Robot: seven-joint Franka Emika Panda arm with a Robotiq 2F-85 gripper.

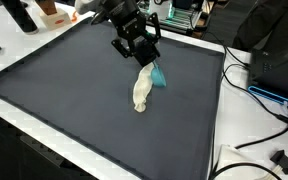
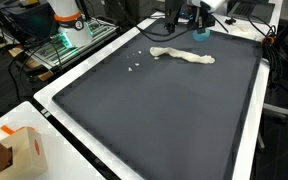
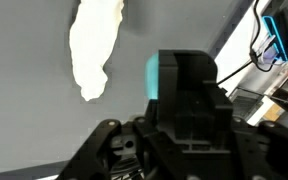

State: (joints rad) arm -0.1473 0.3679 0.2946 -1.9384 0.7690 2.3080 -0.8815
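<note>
Mostly, the fingertips of the end effector (image 1: 141,55) are hard to read. In both exterior views they are small and dark against the dark mat (image 1: 74,95). In the wrist view the black body fills the lower half, and only one broad finger (image 3: 189,75) shows clearly. Still, the fingers are pinching something.

Left of the end effector, and apart from it, lies a cream piece (image 3: 92,50). It is long, soft and cloth-like, and the top edge of the picture cuts it off. A small teal object (image 3: 154,78) is half hidden behind the left edge of the finger and seems to touch it.

In an exterior view the arm reaches over the counter (image 1: 226,130) with the end effector pointing down, a little tilted. The teal object is just under its tips. To the right, past the mat, blurred cables (image 3: 259,50) are seen.
</note>
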